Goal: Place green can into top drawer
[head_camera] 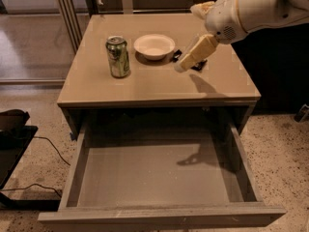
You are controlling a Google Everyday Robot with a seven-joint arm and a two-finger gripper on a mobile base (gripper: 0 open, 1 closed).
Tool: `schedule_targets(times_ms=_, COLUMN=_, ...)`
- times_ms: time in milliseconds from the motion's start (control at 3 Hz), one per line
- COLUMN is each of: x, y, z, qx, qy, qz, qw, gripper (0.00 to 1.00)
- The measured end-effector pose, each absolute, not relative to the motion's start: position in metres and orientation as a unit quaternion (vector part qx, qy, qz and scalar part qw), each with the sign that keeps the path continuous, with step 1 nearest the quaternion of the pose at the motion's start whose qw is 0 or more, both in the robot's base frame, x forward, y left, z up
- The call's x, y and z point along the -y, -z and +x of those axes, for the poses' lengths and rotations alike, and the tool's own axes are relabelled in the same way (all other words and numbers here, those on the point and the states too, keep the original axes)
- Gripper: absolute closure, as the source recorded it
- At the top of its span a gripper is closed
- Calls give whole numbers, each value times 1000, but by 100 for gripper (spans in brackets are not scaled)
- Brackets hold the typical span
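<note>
The green can (pixel 118 56) stands upright on the left part of the cabinet top (pixel 145 88), with its silver top and pull tab showing. The top drawer (pixel 154 178) is pulled fully out below the front edge, and its grey flat bottom is bare. My gripper (pixel 190 40) is open and empty. It hangs over the right-middle of the top, just right of the white bowl, with its long pale finger (pixel 195 53) pointing down-left. It is well to the right of the can and touches nothing.
A white bowl (pixel 154 46) sits between the can and the gripper. A small black object (pixel 199 65) lies behind the finger, mostly hidden. A black case and cables (pixel 12 134) lie on the floor at left. A dark cabinet stands at right.
</note>
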State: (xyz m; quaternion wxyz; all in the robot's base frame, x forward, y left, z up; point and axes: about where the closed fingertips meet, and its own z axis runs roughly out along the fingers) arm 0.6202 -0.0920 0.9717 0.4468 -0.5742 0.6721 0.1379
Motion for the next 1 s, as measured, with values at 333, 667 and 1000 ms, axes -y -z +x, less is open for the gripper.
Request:
schedule_targets(times_ms=333, x=71, y=-955, z=640, qx=-665, qy=-155, qz=-572, qw=455, gripper=0)
schedule_targets(times_ms=667, x=43, y=-943, z=655, qx=-655, qy=-177, qz=-574, qw=459, gripper=0)
schedule_targets(times_ms=1000, x=43, y=-943, z=655, qx=-655, qy=-177, qz=-574, qw=459, gripper=0)
